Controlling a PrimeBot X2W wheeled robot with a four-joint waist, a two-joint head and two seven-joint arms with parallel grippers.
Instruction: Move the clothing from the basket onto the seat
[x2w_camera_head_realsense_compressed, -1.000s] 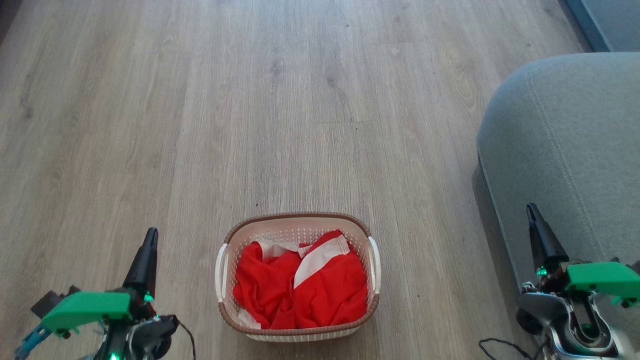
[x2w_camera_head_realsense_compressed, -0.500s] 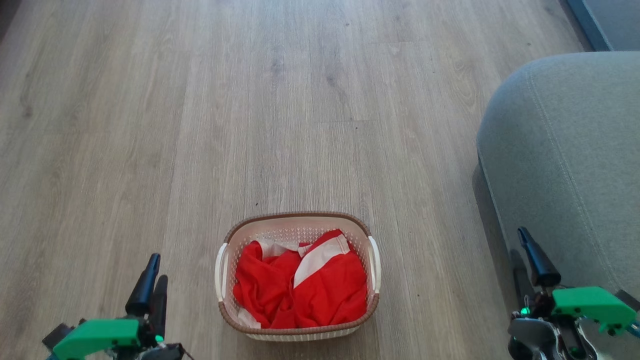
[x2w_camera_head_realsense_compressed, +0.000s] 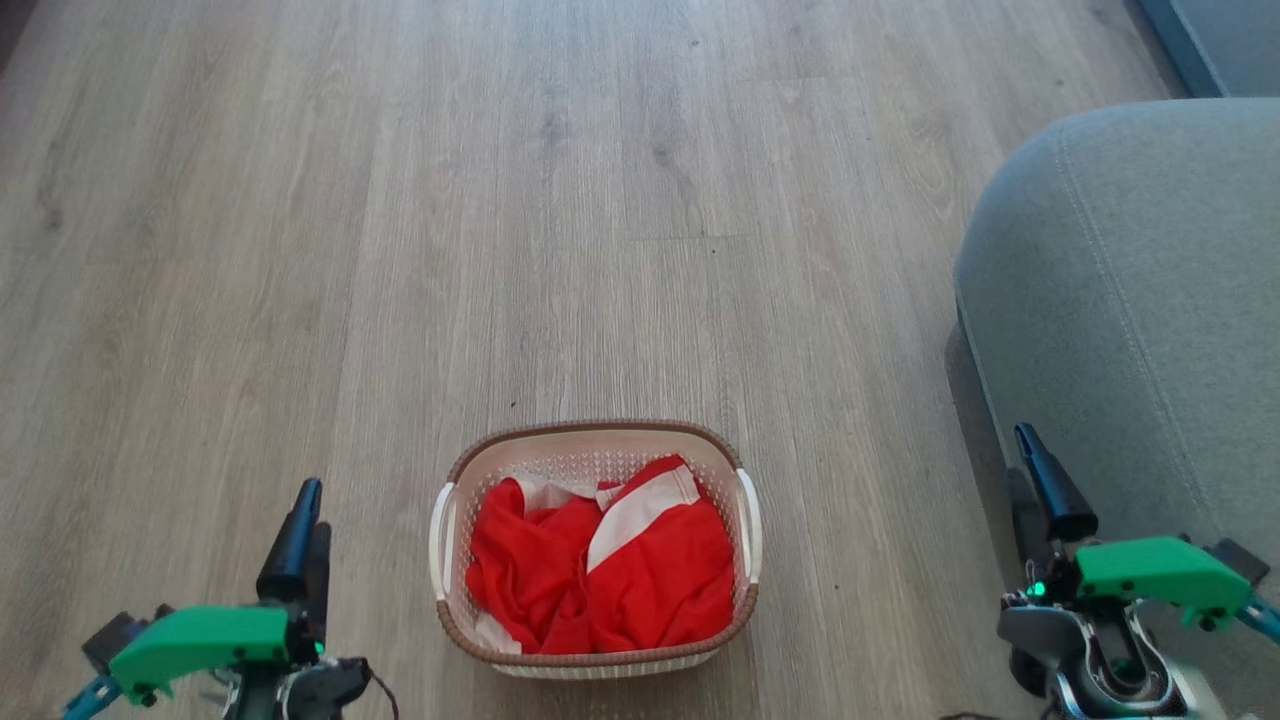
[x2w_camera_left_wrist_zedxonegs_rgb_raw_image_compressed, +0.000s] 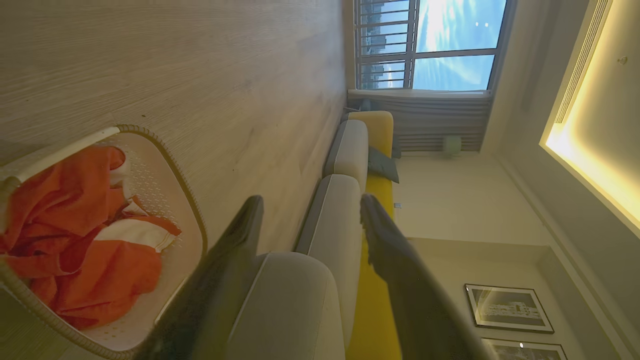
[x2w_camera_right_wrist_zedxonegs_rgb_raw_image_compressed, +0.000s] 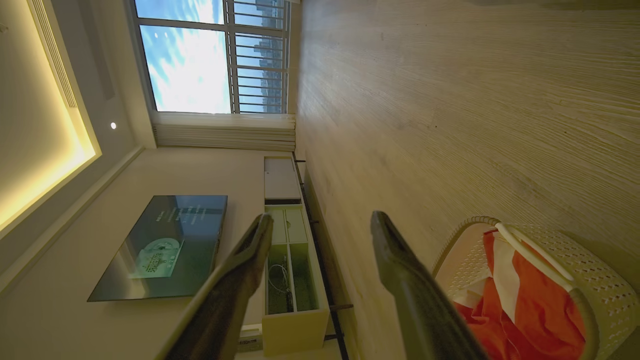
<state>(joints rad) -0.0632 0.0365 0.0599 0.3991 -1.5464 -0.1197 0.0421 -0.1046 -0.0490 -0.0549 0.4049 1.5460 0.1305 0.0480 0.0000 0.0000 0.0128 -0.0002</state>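
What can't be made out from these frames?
Floor of the basket: head view, covered by the clothing.
Number of garments: head view, one crumpled heap, folds hide the borders.
Extent of the seat: head view, cut off by right and bottom edges.
Near side of the basket: left wrist view, cut by left and bottom edges, partly behind a finger.
Text on the TV: right wrist view, too small.
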